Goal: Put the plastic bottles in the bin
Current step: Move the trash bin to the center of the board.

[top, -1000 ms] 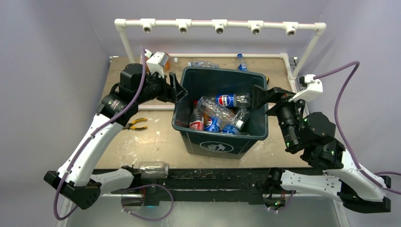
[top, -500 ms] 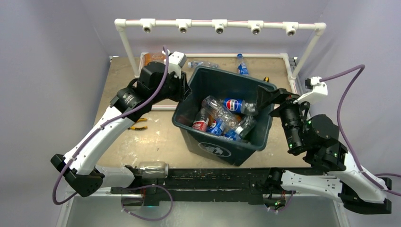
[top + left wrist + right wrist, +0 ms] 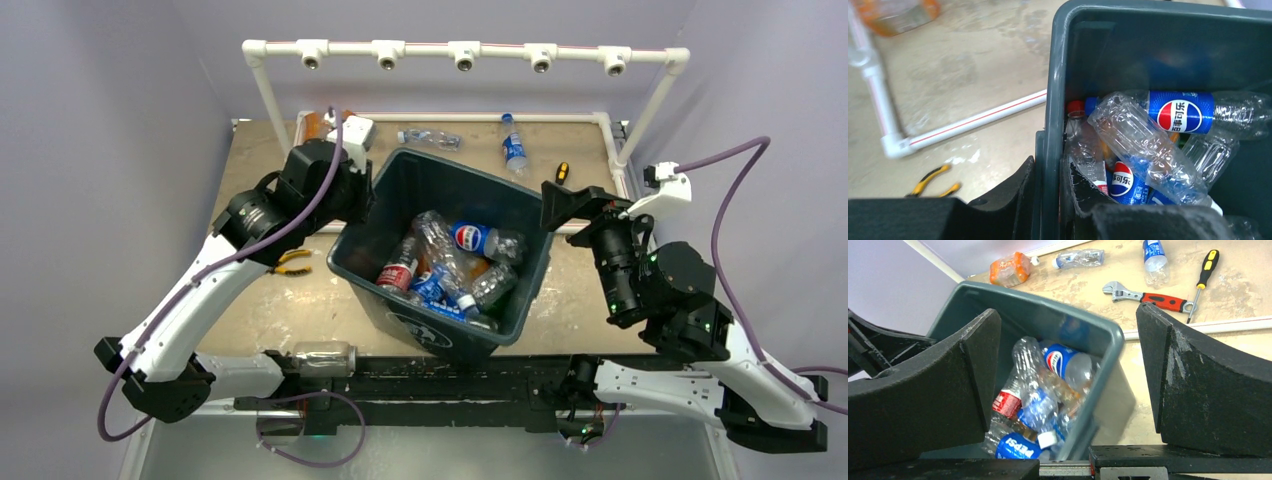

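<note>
The dark green bin [image 3: 415, 322] stands skewed in the middle of the table and holds several plastic bottles [image 3: 440, 262], among them a blue Pepsi-labelled one [image 3: 1180, 111]. My left gripper [image 3: 358, 200] is shut on the bin's left wall [image 3: 1050, 125], one finger outside and one inside. My right gripper [image 3: 562, 208] is wide open just off the bin's right corner [image 3: 1113, 337], not touching it. Loose on the far table lie a clear bottle [image 3: 430, 137], a blue-labelled bottle [image 3: 514, 150] and an orange bottle [image 3: 1010, 269].
A yellow-handled screwdriver [image 3: 562, 172] and a red-handled wrench [image 3: 1148, 296] lie at the far right. Yellow pliers [image 3: 290, 262] lie left of the bin. A white pipe frame [image 3: 460, 50] runs along the back and a white pipe [image 3: 963, 125] crosses the table.
The bin has swung and slid left and nearer with my left gripper clamped on its wall. The bin's right rim has come out of my right gripper's jaws, which now stand clear of it.
</note>
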`<move>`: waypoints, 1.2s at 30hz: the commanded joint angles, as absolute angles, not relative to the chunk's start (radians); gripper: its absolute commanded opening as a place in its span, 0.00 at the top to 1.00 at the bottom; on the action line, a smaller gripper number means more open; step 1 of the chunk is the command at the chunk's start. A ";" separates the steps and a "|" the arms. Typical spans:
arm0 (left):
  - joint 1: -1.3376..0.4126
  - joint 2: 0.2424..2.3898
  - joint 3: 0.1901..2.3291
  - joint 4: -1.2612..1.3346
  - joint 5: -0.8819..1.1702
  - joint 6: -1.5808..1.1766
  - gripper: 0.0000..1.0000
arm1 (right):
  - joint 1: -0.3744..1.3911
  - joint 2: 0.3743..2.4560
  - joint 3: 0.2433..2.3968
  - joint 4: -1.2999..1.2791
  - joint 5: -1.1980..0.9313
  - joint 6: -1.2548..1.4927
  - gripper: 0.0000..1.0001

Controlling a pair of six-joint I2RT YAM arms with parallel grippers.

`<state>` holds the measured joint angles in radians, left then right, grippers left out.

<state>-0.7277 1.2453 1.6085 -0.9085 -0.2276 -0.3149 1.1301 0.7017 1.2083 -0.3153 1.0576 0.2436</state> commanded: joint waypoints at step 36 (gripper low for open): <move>-0.710 0.952 1.306 -0.787 -0.587 -0.376 1.00 | 0.373 1.250 0.797 0.295 0.480 0.496 0.01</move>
